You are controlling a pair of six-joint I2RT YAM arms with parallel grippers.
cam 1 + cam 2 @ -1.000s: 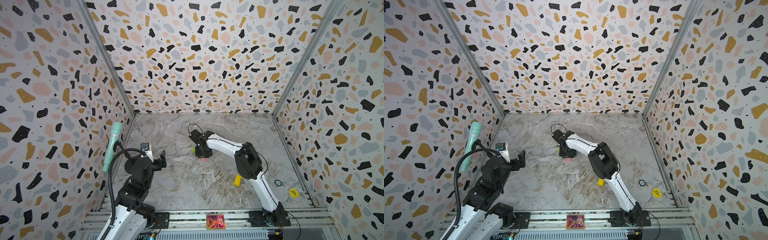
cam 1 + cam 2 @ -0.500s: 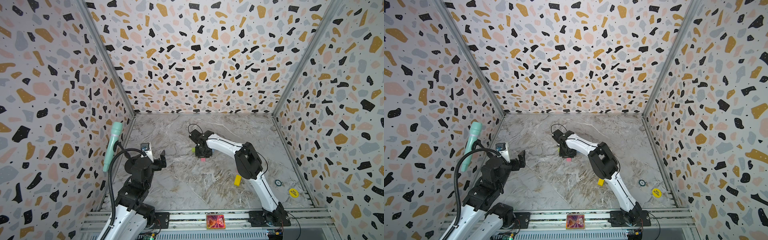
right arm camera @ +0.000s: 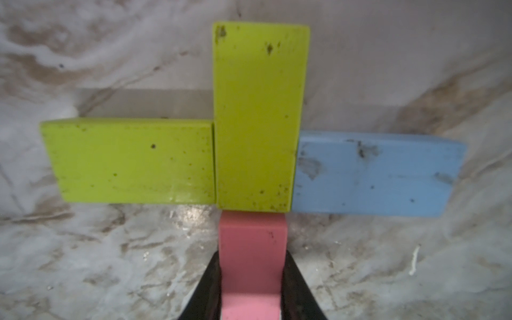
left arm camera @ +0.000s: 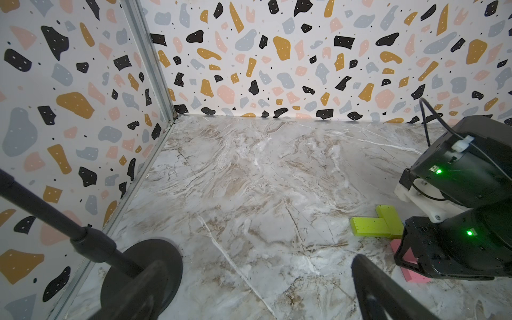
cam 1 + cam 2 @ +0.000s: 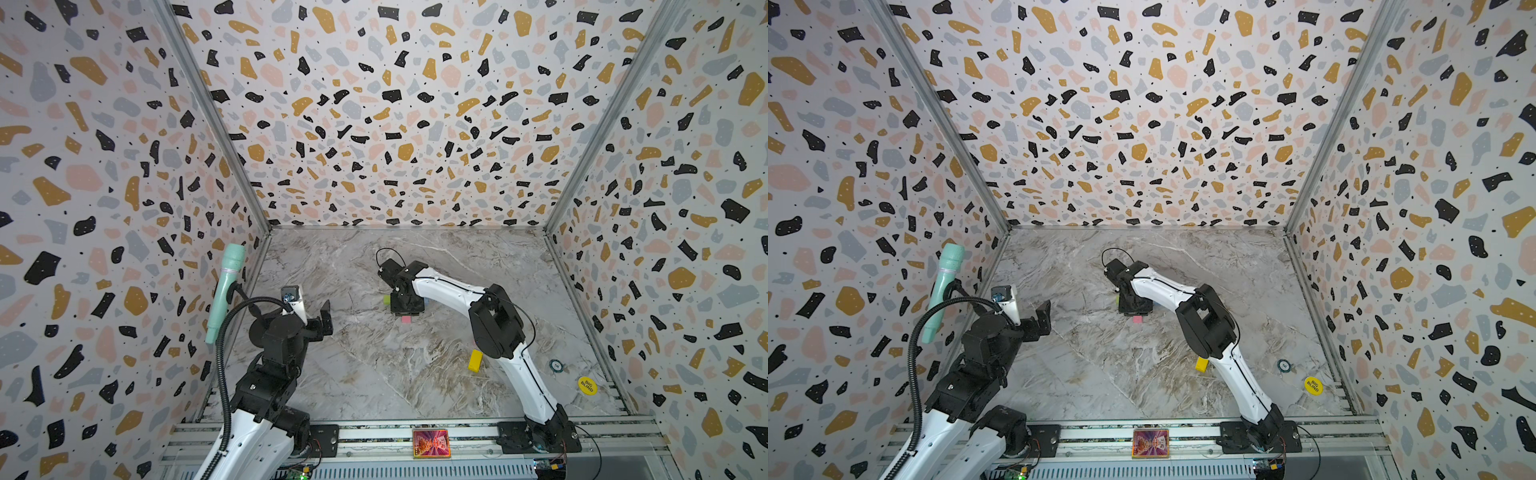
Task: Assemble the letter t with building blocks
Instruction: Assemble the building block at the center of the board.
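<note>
Nothing's moved this past second: your right claw (image 3: 251, 256) stays clamped on the flat pink rectangular brick (image 3: 252, 235), butted against the lime green centre brick (image 3: 259, 116) just ahead of its tips, with the second green brick (image 3: 130, 160) and the light blue brick (image 3: 376, 174) flanking. The stem looks seated, so release next. The yellow brick (image 5: 475, 360) waits well behind. Your left claw (image 5: 311, 309) stands apart.
</note>
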